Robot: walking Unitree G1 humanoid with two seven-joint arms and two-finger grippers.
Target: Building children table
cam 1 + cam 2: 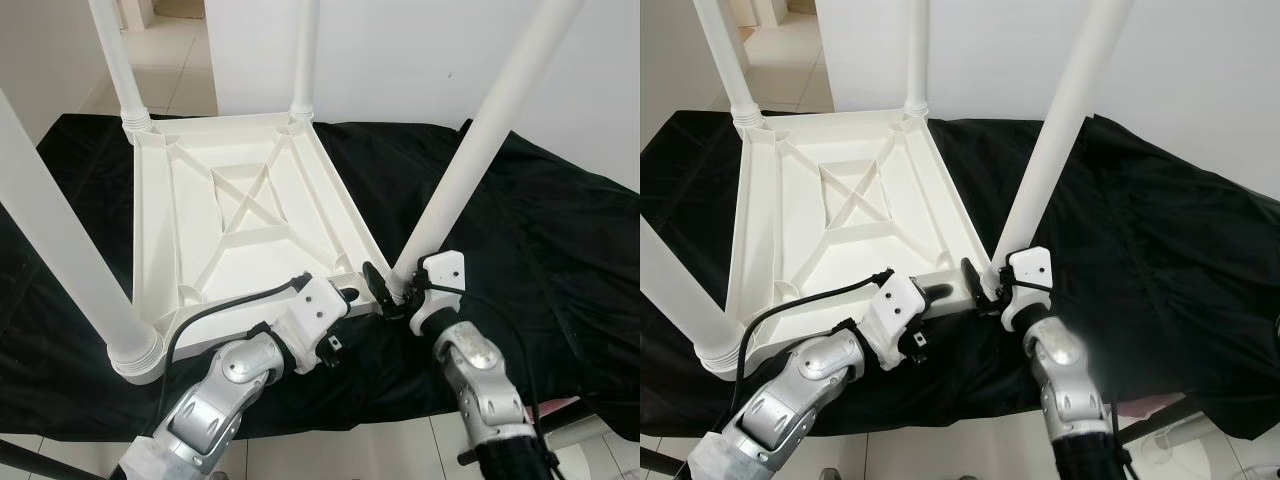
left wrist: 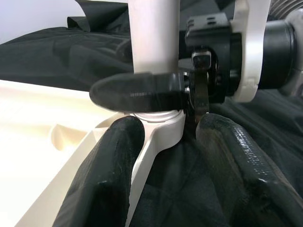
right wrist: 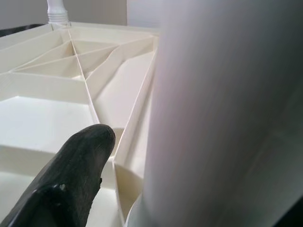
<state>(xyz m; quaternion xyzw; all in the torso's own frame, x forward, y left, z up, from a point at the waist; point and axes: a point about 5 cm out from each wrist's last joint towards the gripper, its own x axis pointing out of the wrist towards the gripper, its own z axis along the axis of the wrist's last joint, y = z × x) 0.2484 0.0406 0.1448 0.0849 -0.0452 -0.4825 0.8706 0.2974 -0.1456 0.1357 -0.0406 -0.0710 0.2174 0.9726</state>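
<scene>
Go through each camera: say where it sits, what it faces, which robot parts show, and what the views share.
Left eye view: head, looking down at the upturned table on black cloth; both arms show.
Right eye view: same scene, other eye.
Left wrist view: along the left gripper at the near-right leg base; right gripper is open around it.
Right wrist view: along its fingers, past that leg.
Shared: that leg.

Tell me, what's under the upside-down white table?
A black cloth lies under the table top, spread out on all sides. What the cloth itself rests on is covered and cannot be seen.
</scene>
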